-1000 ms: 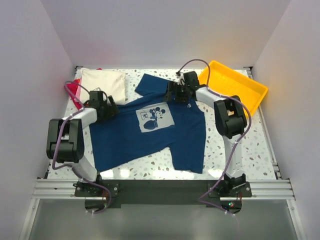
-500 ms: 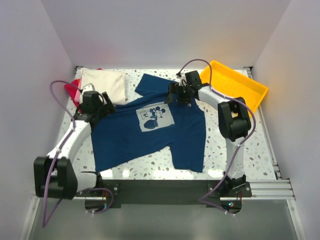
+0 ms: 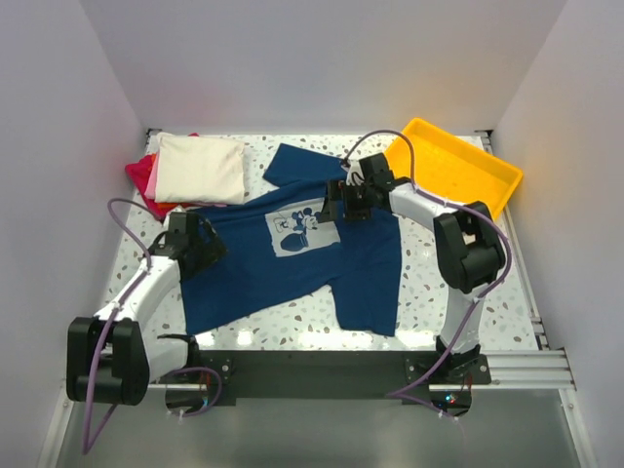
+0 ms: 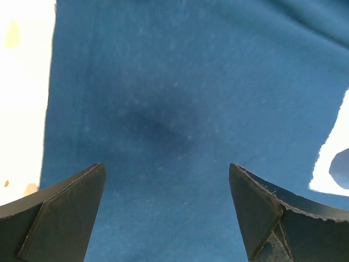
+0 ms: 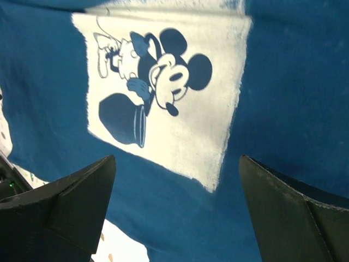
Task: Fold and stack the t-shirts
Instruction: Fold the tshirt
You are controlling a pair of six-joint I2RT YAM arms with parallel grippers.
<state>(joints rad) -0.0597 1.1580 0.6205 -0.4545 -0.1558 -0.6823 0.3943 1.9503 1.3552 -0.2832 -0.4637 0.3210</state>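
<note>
As it lies, navy t-shirt (image 3: 244, 273), lengthwise left-right, collar probably right

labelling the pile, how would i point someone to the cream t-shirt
At the far left corner of the speckled table, across from the yellow tray, sits a pile of folded shirts. The cream t-shirt lies on top, the only pale one, with a red t-shirt peeking out at its left.

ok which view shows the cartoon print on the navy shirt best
Right wrist view: the cartoon print fills the frame, sharp and nearly whole. Top external shows it small on the navy shirt. Left wrist catches only a pale sliver at its right edge, probably the print's corner.
</note>
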